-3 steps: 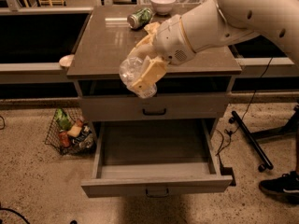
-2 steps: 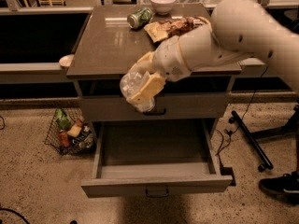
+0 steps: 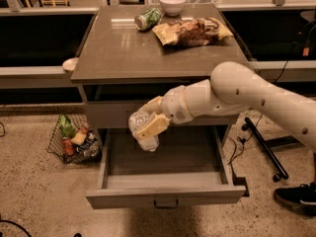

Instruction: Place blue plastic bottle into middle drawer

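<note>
My gripper [image 3: 147, 126] is shut on the blue plastic bottle [image 3: 143, 132], a pale translucent bottle held between cream fingers [image 3: 154, 125]. It hangs above the left half of the open middle drawer [image 3: 165, 174], in front of the closed upper drawer front [image 3: 106, 115]. The drawer is pulled out, and its inside looks empty. Its small black handle [image 3: 165, 202] shows on the front. My white arm comes in from the right.
On the cabinet top [image 3: 118, 48] lie a green-and-silver can [image 3: 148, 19], a chip bag [image 3: 191, 31] and a white bowl [image 3: 172, 3]. A wire basket of items [image 3: 74, 138] stands on the floor at left. A black stand leg [image 3: 264, 147] and a shoe [image 3: 296, 197] are at right.
My arm has lowered the bottle from beside the cabinet top down past the upper drawer front to just above the open drawer. The chip bag is now uncovered.
</note>
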Motion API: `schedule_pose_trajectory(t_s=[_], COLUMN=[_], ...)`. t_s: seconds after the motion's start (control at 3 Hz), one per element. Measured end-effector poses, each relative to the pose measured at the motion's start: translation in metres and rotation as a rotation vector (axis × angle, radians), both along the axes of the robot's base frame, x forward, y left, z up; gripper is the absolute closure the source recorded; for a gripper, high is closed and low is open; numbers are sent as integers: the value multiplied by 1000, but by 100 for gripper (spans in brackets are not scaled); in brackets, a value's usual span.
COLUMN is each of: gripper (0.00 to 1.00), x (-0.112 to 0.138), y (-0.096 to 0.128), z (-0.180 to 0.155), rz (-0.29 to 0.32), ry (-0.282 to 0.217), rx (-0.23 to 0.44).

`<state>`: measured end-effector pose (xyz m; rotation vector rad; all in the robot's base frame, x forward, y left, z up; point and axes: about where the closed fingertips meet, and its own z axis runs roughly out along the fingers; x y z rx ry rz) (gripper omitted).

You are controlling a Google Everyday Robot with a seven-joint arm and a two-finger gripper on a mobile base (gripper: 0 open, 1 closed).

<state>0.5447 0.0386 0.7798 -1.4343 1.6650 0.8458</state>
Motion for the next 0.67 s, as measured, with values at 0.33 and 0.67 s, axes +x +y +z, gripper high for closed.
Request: schedule_pose_trajectory(t_s=[0.33,0.67], gripper=[100,100], x=[1,10], y=[-3,-10], z=[-48,-93], rz=[-51,-77], ry=[87,142], rx=[1,-7])
